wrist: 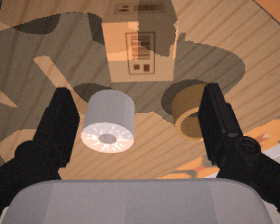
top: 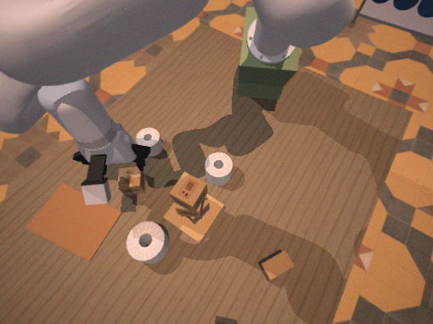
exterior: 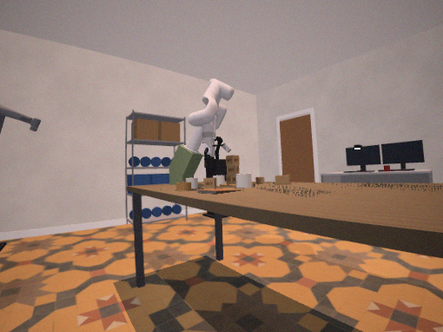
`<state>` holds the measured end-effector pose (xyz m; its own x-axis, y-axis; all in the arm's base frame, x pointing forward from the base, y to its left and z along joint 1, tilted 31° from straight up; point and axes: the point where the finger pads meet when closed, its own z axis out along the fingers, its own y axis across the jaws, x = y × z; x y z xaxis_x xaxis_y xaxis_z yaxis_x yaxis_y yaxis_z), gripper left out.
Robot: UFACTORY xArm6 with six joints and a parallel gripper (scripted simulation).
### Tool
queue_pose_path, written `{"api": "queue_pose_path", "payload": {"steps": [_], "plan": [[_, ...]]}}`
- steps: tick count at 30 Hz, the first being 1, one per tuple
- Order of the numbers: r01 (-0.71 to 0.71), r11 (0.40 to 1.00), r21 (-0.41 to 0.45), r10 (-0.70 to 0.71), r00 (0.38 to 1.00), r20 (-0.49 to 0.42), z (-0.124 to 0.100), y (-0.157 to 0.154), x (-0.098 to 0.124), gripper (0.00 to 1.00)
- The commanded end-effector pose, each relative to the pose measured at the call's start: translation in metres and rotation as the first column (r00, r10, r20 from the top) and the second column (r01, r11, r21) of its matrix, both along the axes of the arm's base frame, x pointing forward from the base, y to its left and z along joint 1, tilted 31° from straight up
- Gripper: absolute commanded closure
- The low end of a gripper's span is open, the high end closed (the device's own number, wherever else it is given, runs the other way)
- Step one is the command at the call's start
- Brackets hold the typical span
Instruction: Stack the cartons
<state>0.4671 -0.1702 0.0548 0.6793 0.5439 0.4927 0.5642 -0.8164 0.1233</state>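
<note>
Three cartons point(top: 188, 188) point(exterior: 232, 169) stand in a slightly twisted column on the small wooden board point(top: 199, 229). A fourth carton point(top: 132, 180) point(exterior: 209, 182) point(wrist: 140, 50) stands alone on the table to the left of the board, label face up. My gripper point(top: 109, 159) point(wrist: 137, 100) is open and empty. It hangs over the table just behind the lone carton. In the wrist view a small white roll point(wrist: 108, 122) point(top: 149, 139) and a brown tape ring point(wrist: 184, 114) lie below, between the fingers. The ring is hidden by the arm in the top view.
Two more white rolls point(top: 218, 167) point(top: 147, 241) lie near the board. A flat orange mat point(top: 72, 221) lies at the left and a small brown box point(top: 276, 265) at the front right. The arm's green base point(top: 264, 69) stands at the back.
</note>
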Motion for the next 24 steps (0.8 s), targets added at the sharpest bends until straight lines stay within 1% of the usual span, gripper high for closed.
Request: {"api": "queue_pose_path", "payload": {"steps": [1, 24], "plan": [[0.0, 1.0, -0.001, 0.0, 1.0, 0.003, -0.005, 0.001, 0.004, 0.0], [0.0, 1.0, -0.001, 0.0, 1.0, 0.002, -0.031, 0.007, 0.018, 0.0]]}}
